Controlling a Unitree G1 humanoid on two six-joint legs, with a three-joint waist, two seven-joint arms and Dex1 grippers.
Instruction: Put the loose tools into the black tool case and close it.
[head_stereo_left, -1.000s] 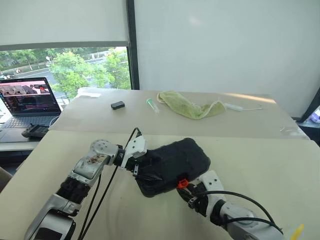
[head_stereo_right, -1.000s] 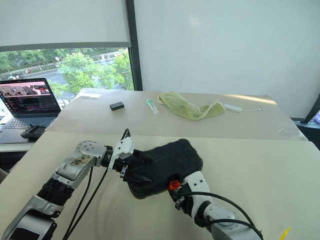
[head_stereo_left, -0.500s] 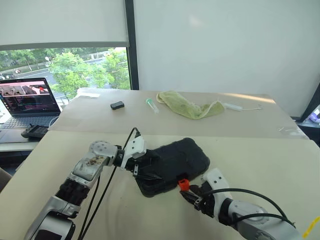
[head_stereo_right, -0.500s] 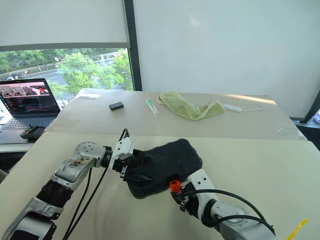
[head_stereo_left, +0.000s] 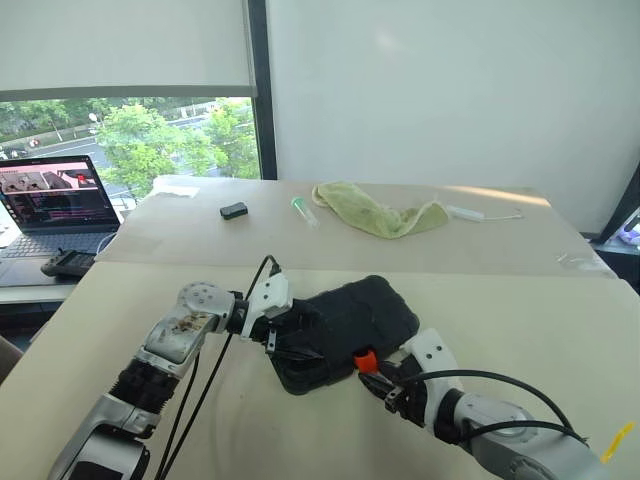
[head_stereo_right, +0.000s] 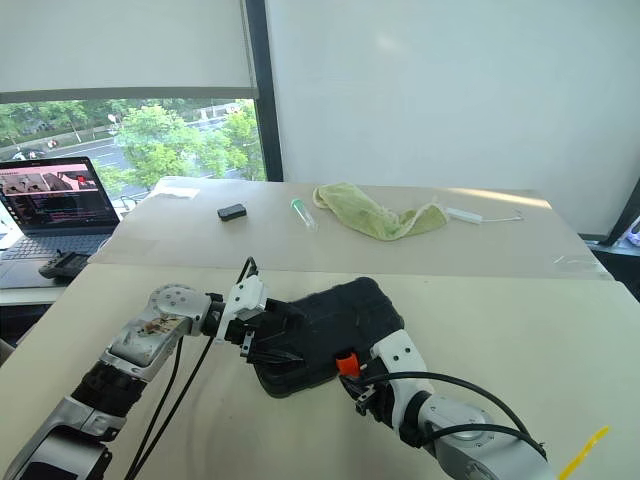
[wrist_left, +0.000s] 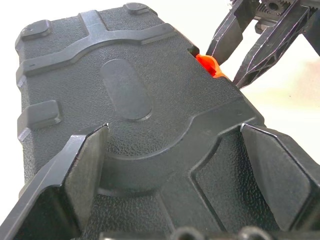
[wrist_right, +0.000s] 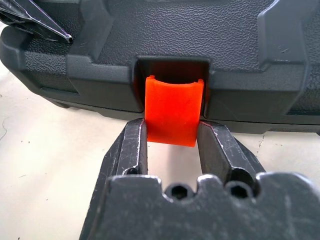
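The black tool case (head_stereo_left: 350, 322) lies closed on the near table, textured shell up. Its small orange latch (wrist_right: 172, 110) sticks out of the near edge. My right gripper (wrist_right: 172, 137) is shut on that latch, one black finger (wrist_right: 135, 145) pressing each side. In the head views that right gripper (head_stereo_left: 378, 374) sits at the case's near edge. My left gripper (head_stereo_left: 293, 338) is open, and its wide fingers (wrist_left: 82, 167) rest spread over the lid at the case's left end. The loose tools are out of view.
A second table behind holds a green cloth (head_stereo_left: 375, 212), a small black box (head_stereo_left: 235, 210), a clear tube (head_stereo_left: 303, 210) and a white stick (head_stereo_left: 482, 214). At far left, a laptop (head_stereo_left: 55, 205) and a black controller (head_stereo_left: 70, 263) stand on a lower desk.
My right forearm has swung a little to the right and its wrist has turned, with the fingers staying on the latch. The case and my left arm have kept still.
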